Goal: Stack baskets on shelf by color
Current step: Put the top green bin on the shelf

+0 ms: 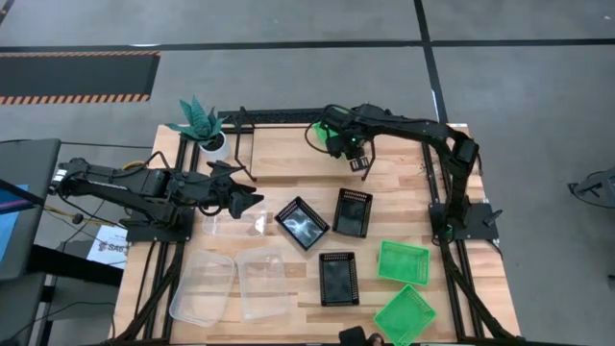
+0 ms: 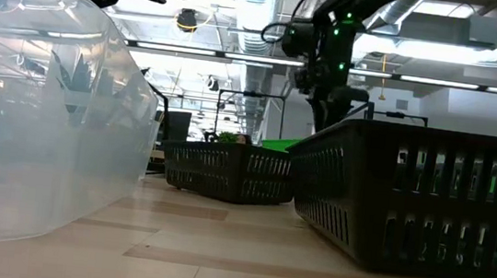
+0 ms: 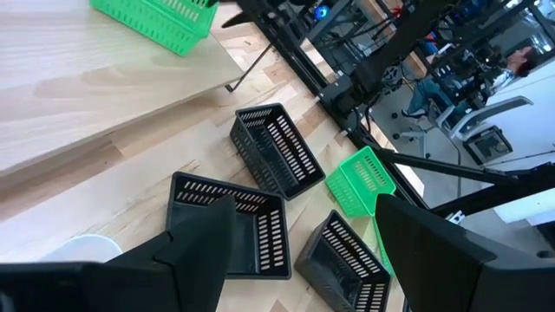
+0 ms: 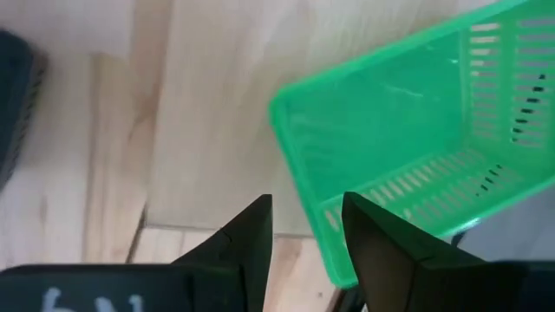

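Note:
One green basket (image 4: 416, 130) stands on the shelf's wood plank (image 1: 288, 159), at its far middle (image 1: 322, 135). My right gripper (image 4: 308, 234) points down over the plank beside that basket's corner, open, with the basket's wall between its fingers; whether a finger brushes the basket's wall I cannot tell. My left gripper (image 1: 252, 200) waits open above the table's left side. On the tabletop rest three black baskets (image 1: 302, 222) (image 1: 353, 211) (image 1: 338, 279), two green baskets (image 1: 402, 261) (image 1: 404, 312) and clear baskets (image 1: 204, 285) (image 1: 266, 282).
A potted teal plant (image 1: 200, 123) stands at the shelf's far left end. The shelf's black wire legs (image 3: 251, 65) reach down to the tabletop. In the low view a clear basket (image 2: 39, 108) and a black basket (image 2: 428, 195) sit close to the camera.

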`<state>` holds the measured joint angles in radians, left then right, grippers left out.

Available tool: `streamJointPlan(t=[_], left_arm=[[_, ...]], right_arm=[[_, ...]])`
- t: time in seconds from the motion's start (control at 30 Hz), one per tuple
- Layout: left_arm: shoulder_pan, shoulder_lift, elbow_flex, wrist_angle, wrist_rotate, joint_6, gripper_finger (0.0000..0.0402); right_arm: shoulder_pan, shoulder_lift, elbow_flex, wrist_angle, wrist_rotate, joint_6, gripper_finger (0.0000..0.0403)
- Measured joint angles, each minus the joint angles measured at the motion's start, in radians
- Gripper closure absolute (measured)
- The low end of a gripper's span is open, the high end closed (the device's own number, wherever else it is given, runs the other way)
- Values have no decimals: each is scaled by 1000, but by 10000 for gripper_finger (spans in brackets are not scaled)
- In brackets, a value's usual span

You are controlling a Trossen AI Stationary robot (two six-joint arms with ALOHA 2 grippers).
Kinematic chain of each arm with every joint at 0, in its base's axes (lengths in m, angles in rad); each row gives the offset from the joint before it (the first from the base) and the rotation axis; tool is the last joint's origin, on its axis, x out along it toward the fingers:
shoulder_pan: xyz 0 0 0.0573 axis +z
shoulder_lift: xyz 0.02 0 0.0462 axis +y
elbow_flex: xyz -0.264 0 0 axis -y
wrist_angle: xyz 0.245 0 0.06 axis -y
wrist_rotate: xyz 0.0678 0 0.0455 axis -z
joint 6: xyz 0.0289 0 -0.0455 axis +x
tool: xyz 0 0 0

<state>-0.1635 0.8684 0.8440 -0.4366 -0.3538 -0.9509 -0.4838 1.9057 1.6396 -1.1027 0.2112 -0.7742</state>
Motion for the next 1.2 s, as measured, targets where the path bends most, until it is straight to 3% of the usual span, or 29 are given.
streamJointPlan(t=[0.47,0.73,1.03,1.2], left_arm=[[0,0,0,0,-1,-6,136],[0,0,0,0,-1,-4,136],[0,0,0,-1,6,4,136],[0,0,0,0,6,4,136]], right_arm=[[-34,64,0,14,-51,-11,250],[-34,64,1,-1,-54,127,387],[38,59,1,-41,-74,443,395],[86,59,1,-34,-76,527,383]])
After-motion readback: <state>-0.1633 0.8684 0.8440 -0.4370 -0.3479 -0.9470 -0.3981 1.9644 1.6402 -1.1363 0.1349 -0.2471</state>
